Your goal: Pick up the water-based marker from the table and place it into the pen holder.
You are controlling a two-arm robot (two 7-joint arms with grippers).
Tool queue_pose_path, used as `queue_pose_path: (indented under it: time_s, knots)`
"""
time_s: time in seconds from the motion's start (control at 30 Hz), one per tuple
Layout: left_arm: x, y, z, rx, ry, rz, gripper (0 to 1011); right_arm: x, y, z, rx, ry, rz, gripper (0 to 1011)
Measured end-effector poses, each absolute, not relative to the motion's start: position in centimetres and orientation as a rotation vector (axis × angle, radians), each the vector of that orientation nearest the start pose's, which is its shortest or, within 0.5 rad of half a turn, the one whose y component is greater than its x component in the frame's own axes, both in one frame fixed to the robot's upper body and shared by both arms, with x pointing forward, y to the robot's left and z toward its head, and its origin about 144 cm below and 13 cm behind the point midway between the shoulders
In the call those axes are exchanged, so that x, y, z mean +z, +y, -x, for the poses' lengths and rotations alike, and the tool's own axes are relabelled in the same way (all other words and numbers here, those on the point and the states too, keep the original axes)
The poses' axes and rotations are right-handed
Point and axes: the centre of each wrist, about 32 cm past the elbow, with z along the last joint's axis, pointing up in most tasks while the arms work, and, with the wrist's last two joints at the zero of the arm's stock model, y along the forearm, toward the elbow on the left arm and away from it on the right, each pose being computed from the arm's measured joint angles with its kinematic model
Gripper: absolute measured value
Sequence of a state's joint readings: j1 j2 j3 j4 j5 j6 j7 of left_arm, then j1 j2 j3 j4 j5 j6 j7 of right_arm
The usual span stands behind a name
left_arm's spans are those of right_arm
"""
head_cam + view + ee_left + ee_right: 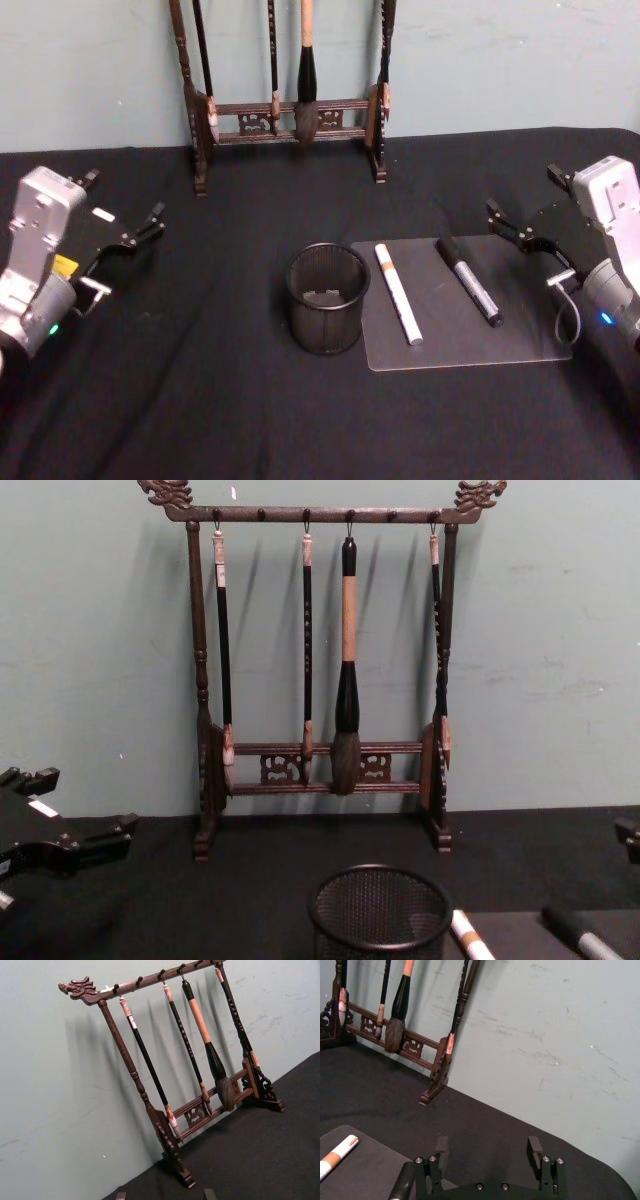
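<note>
Over the matte black worktop (200,420) the right tool (524,192) and the left tool (125,195) hover at either side, fingers spread and empty. Near the right tool a white marker with an orange band (398,294) and a black-and-grey marker (468,280) lie on a translucent mat (450,345), just right of the round black wire-mesh pen holder (327,300). The chest view adds the dark wooden brush rack's (390,748) full height.

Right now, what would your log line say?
left claw open | right claw open | white marker, black marker on mat | pen holder beside mat
</note>
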State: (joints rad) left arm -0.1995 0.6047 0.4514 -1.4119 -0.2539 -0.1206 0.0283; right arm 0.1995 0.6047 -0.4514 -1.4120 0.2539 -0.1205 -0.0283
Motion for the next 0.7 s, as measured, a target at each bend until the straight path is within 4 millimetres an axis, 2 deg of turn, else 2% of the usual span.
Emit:
queue_pose_path:
  time_s: [0.7]
  knots:
    - [113.98,30.96,-48.86,1.248,-0.285,-0.304,1001,113.98,-30.97,-48.87,-1.247,-0.285,0.304,1002]
